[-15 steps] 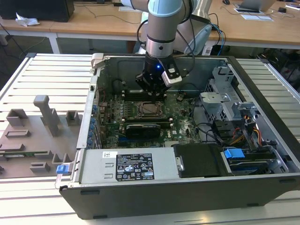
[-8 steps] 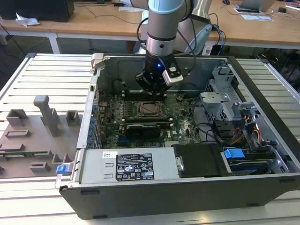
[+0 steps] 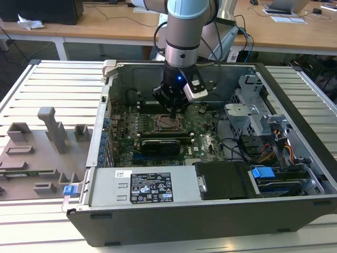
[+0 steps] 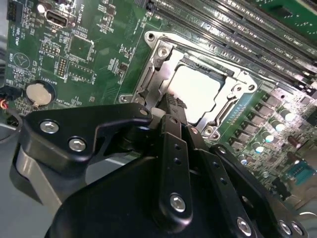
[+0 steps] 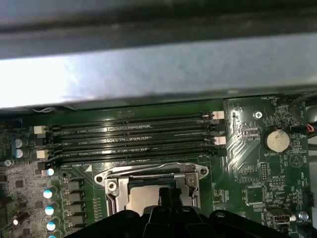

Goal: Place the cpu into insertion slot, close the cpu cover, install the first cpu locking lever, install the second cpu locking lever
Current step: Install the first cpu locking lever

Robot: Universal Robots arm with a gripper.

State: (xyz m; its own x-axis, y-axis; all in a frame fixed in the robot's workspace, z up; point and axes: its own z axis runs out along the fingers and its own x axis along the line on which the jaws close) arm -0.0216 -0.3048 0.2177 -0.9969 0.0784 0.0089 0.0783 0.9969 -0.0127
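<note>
The cpu (image 4: 195, 91) lies flat in the insertion slot (image 3: 167, 124) on the green motherboard, its pale silvery top showing through the window of the cpu cover (image 4: 241, 88). The cover lies down around the chip. My gripper (image 4: 171, 106) points down at the socket's edge, its black fingertips together and right beside the chip's side; in the exterior view the gripper (image 3: 172, 113) hangs straight over the socket. In the first wrist view the cpu (image 5: 143, 198) and the cover's frame (image 5: 148, 173) sit just past my gripper (image 5: 166, 194). I cannot tell the locking levers from the socket's metalwork.
Long black memory slots (image 5: 133, 136) run beside the socket, and a coin battery (image 5: 277, 140) sits on the board. The case walls (image 3: 113, 79), a power supply (image 3: 142, 187) and drive bays (image 3: 263, 137) ring the board. Grey fixtures (image 3: 50, 132) stand on the slatted table.
</note>
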